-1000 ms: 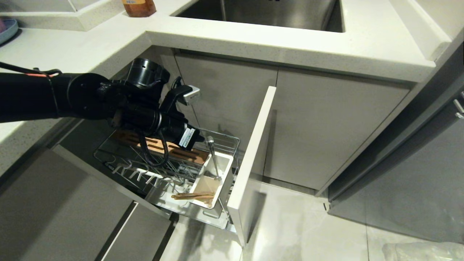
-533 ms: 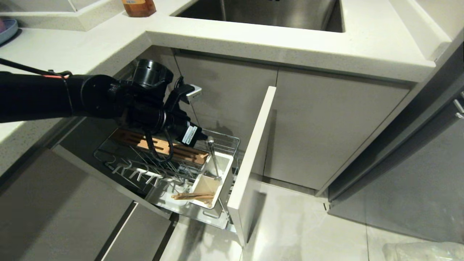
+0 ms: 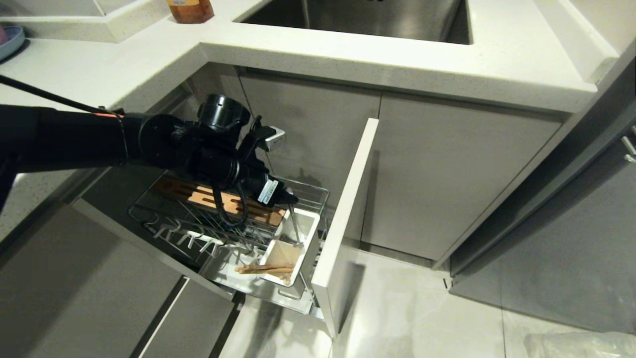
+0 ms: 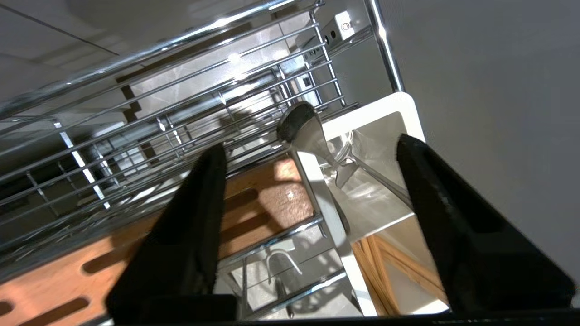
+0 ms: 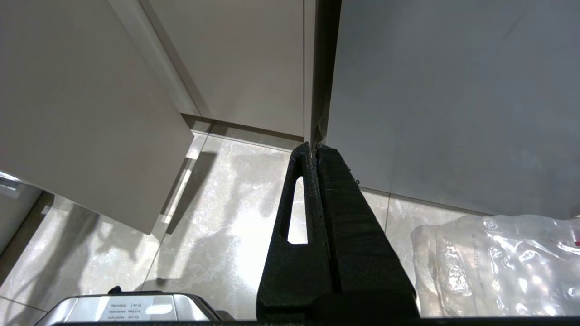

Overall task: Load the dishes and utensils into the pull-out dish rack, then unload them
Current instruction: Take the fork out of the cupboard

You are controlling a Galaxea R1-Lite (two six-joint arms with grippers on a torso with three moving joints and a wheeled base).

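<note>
The pull-out dish rack (image 3: 310,191) stands drawn out below the counter, its tall pale front panel (image 3: 348,214) on the right. In its white utensil box (image 3: 312,233) the metal spoon (image 3: 296,226) leans upright, and the wooden chopsticks (image 3: 263,269) lie in the nearer compartment. My left gripper (image 3: 290,199) hangs open over the box. In the left wrist view the spoon's (image 4: 303,131) top end sits between the spread fingers (image 4: 199,203), touching neither, with the chopsticks (image 4: 385,271) below. My right gripper (image 5: 312,147) is shut, parked over the floor. The dishes are out of view.
A slotted wooden block (image 3: 208,199) and white pegs (image 3: 198,241) fill the rack's left side. Above are the counter (image 3: 397,64), a sink (image 3: 357,15), an amber bottle (image 3: 191,10) and a blue plate's edge (image 3: 10,40). A plastic bag (image 3: 581,345) lies on the floor.
My left gripper has opened and moved right and down, from beside the spoon to around its top end. The spoon and chopsticks have stayed put.
</note>
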